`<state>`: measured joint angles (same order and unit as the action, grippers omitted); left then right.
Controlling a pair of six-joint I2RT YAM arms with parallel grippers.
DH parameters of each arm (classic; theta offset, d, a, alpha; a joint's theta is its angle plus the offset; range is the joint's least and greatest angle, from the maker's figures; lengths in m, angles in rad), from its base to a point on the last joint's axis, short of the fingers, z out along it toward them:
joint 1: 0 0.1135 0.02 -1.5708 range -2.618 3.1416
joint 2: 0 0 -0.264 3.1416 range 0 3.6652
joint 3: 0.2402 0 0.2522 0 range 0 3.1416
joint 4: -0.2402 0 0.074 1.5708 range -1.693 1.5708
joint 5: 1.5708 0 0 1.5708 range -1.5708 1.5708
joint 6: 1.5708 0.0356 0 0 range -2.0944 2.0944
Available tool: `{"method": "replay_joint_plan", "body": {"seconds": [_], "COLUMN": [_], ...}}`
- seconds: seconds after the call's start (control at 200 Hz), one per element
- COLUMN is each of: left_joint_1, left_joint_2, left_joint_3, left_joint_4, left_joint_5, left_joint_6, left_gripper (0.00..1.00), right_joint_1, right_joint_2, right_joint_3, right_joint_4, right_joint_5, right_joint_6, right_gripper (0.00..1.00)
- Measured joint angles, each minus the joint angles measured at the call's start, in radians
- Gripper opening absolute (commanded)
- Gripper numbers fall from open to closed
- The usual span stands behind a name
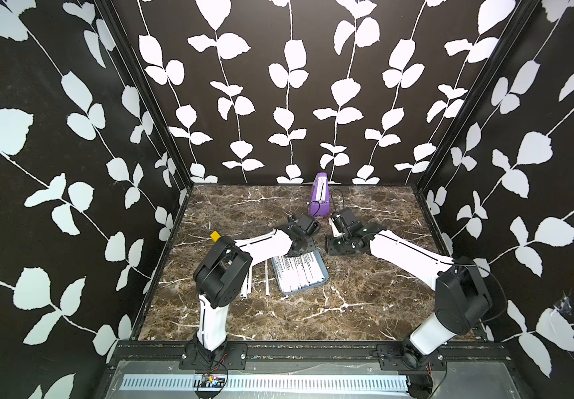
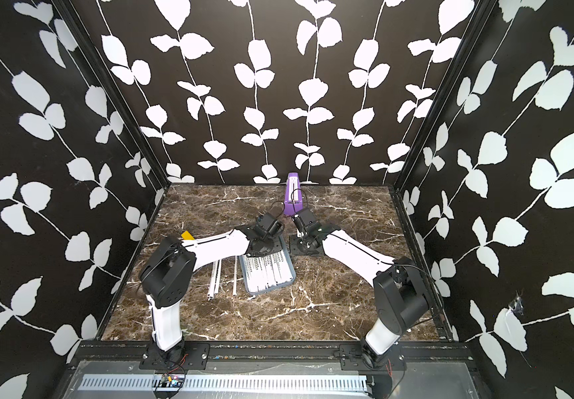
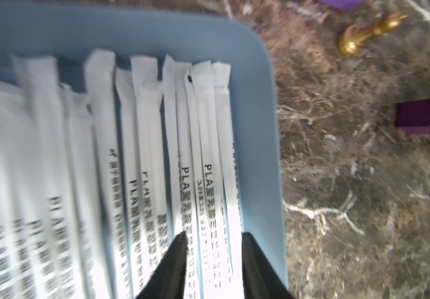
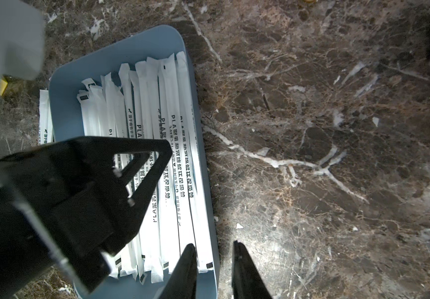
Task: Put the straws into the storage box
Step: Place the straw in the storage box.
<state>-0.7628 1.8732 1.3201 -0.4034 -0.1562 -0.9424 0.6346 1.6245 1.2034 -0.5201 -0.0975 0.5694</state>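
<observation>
The storage box [image 1: 324, 276] [image 2: 292, 276] is a shallow light-blue tray on the marble, left of centre. Several white paper-wrapped straws [image 1: 299, 273] [image 3: 144, 145] [image 4: 167, 134] lie side by side in it. A few more straws [image 1: 267, 279] [image 2: 214, 279] lie on the table just left of it. My left gripper [image 3: 214, 235] [image 1: 294, 255] hangs over the tray's far end, open, with straws lying loose under the gap. One of its fingers [image 4: 154, 155] shows in the right wrist view. My right gripper [image 4: 214, 244] [image 1: 332, 243] is open by the tray's far right corner, held well above the table and the rim [image 4: 212, 233].
A tall purple wedge-shaped object [image 1: 319, 195] [image 2: 292, 193] stands at the back centre. A yellow block [image 1: 215, 236] sits behind the left arm. A small gold piece [image 3: 364, 33] and a purple cube [image 3: 421, 116] lie on the marble beyond the tray. Patterned walls enclose three sides.
</observation>
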Motion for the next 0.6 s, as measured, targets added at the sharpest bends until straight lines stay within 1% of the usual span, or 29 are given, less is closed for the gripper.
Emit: {"method": "replay_joint_plan", "body": {"seconds": [0.055, 0.115, 0.23, 0.255, 0.325, 0.395, 0.475, 0.6], "left_joint_1": [0.002, 0.01, 0.064, 0.087, 0.161, 0.245, 0.354, 0.507], "left_joint_2": [-0.069, -0.175, -0.387, -0.43, -0.534, -0.62, -0.684, -0.716], "left_joint_3": [-0.01, -0.032, -0.082, -0.094, -0.15, -0.226, -0.312, -0.409], "left_joint_4": [-0.03, -0.066, -0.14, -0.157, -0.193, -0.229, -0.272, -0.305], "left_joint_5": [-0.036, -0.086, -0.164, -0.182, -0.222, -0.23, -0.211, -0.138], "left_joint_6": [0.037, 0.097, 0.221, 0.248, 0.32, 0.382, 0.438, 0.487], "left_gripper": [0.51, 0.55, 0.57, 0.59, 0.6, 0.59, 0.57, 0.54], "right_joint_1": [0.021, 0.064, 0.174, 0.2, 0.264, 0.327, 0.385, 0.456], "right_joint_2": [0.002, 0.016, 0.085, 0.106, 0.162, 0.228, 0.304, 0.43], "right_joint_3": [0.003, 0.022, 0.109, 0.133, 0.195, 0.269, 0.36, 0.512], "right_joint_4": [-0.001, -0.01, -0.018, -0.017, -0.018, -0.029, -0.047, -0.091], "right_joint_5": [0.006, 0.011, 0.022, 0.029, 0.049, 0.08, 0.116, 0.17], "right_joint_6": [0.008, 0.018, 0.04, 0.046, 0.061, 0.073, 0.084, 0.098], "right_gripper": [0.26, 0.26, 0.26, 0.26, 0.26, 0.26, 0.26, 0.25]}}
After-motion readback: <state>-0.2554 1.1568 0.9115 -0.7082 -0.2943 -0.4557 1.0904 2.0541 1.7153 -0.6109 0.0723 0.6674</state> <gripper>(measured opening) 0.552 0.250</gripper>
